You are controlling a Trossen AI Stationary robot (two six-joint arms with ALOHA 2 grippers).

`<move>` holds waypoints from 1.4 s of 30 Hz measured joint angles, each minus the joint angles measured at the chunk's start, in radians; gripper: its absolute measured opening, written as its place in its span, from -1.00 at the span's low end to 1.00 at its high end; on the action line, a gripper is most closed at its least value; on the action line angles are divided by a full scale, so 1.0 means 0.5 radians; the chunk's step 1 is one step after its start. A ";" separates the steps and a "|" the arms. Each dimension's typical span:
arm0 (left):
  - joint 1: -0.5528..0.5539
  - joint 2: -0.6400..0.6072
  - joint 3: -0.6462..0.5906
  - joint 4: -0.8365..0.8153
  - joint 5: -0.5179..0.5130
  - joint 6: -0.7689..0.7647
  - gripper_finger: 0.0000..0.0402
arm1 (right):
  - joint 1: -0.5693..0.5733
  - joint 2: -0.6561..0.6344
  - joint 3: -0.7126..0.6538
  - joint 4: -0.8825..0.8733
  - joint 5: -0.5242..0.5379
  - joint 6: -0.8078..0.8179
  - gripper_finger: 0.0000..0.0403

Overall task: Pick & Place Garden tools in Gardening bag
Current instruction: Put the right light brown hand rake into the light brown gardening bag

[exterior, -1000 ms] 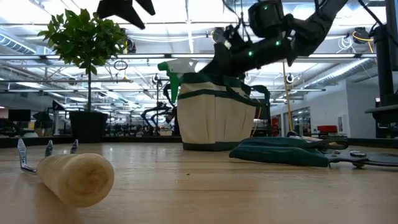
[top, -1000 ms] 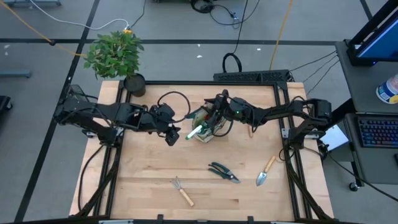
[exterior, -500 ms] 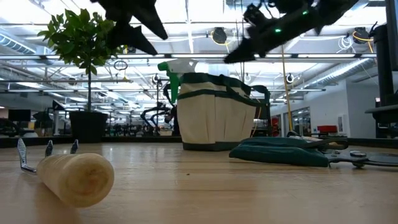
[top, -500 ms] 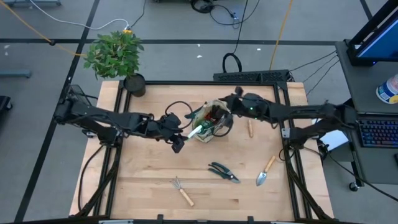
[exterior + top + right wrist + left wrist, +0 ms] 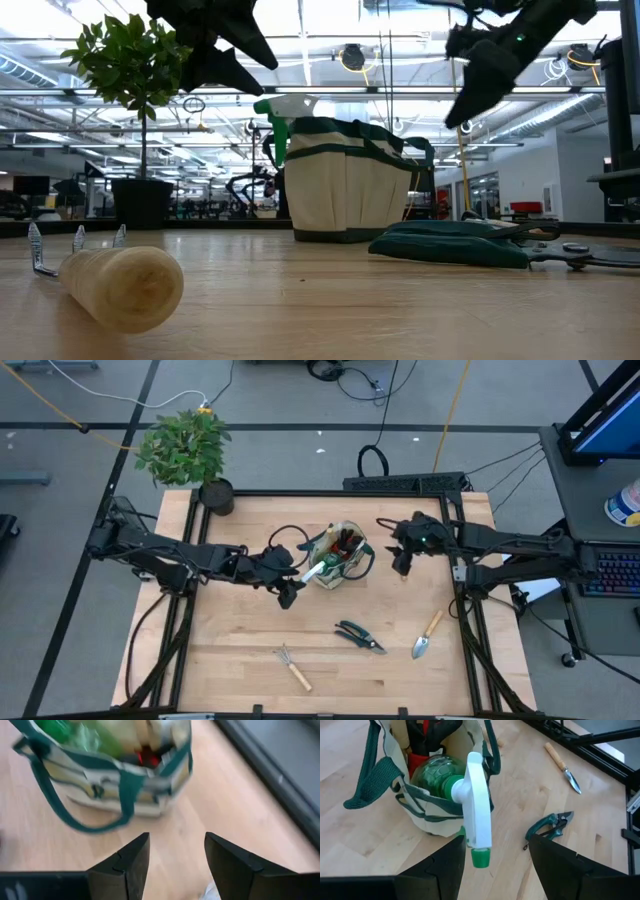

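So the bag (image 5: 338,557) sits mid-table toward the back, already stuffed — we can see the sprayer (image 5: 470,815) poking out over its rim with the nozzle hanging off the left arm's side, plus something red and dark down inside. The right claw (image 5: 402,556) is just off the bag's side toward its own arm, jaws spread wide and holding nothing, the way we read it in its wrist view.

What matters for the next grab, we figure, is the small wooden-handled tool (image 5: 403,568) lying right under that right claw. It lies flat on the table, its long axis running front to back, near the back right, just beside the bag. We'd say the right arm is way nearer to it than the left, so the jaws would need to straddle it across the handle.

The left claw (image 5: 287,591) hovers on the other side of the bag, right by the sprayer nozzle, jaws apart and empty.

Still loose nearer the front — the shears (image 5: 359,635) in the middle, the trowel (image 5: 428,635) to their right, the little rake (image 5: 293,666) front and left of the shears
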 joint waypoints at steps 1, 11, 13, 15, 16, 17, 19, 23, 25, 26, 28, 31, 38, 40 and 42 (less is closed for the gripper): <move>0.000 0.000 0.000 0.000 -0.001 0.005 0.12 | 0.000 -0.005 0.000 -0.059 -0.001 0.060 -0.10; 0.000 -0.001 0.000 -0.001 0.012 0.003 0.12 | -0.002 -0.003 0.000 -0.527 -0.090 0.470 -0.01; 0.000 -0.001 0.000 -0.001 0.040 0.002 0.12 | -0.001 -0.002 0.000 -0.615 -0.165 0.462 0.00; 0.000 -0.001 0.000 -0.001 0.046 0.009 0.12 | -0.001 -0.003 0.000 -0.706 -0.224 0.377 0.01; 0.000 -0.001 0.000 -0.001 0.047 0.018 0.12 | -0.001 -0.002 0.000 -0.754 -0.245 0.308 0.01; 0.000 -0.001 0.000 -0.001 0.047 0.033 0.12 | -0.001 -0.002 0.000 -0.801 -0.265 0.220 0.01; 0.000 -0.001 0.000 -0.001 0.048 0.048 0.12 | -0.001 -0.002 0.000 -0.865 -0.266 0.025 0.01; 0.000 -0.001 0.000 -0.002 0.048 0.065 0.12 | -0.001 -0.002 0.000 -0.873 -0.266 -0.412 0.01; 0.000 -0.001 0.000 -0.001 0.049 0.064 0.12 | -0.001 0.003 0.000 -0.848 -0.266 -0.639 0.01; 0.000 -0.001 0.000 -0.001 0.048 0.064 0.12 | -0.001 0.013 0.000 -0.833 -0.266 -0.740 0.01; 0.000 -0.001 0.000 -0.002 0.048 0.063 0.12 | -0.001 0.033 0.000 -0.805 -0.266 -0.912 0.01; 0.000 -0.001 0.000 -0.002 0.049 0.061 0.12 | -0.001 0.081 0.000 -0.794 -0.266 -1.113 0.01; 0.000 -0.001 0.000 -0.006 0.050 -0.006 0.12 | -0.001 0.183 0.000 -0.799 -0.265 -1.423 0.01; 0.000 -0.001 0.000 -0.008 0.050 -0.009 0.12 | -0.001 0.201 0.000 -0.798 -0.261 -1.511 0.01; 0.000 -0.001 0.000 -0.006 0.050 -0.058 0.12 | -0.001 0.215 0.000 -0.794 -0.259 -1.592 0.01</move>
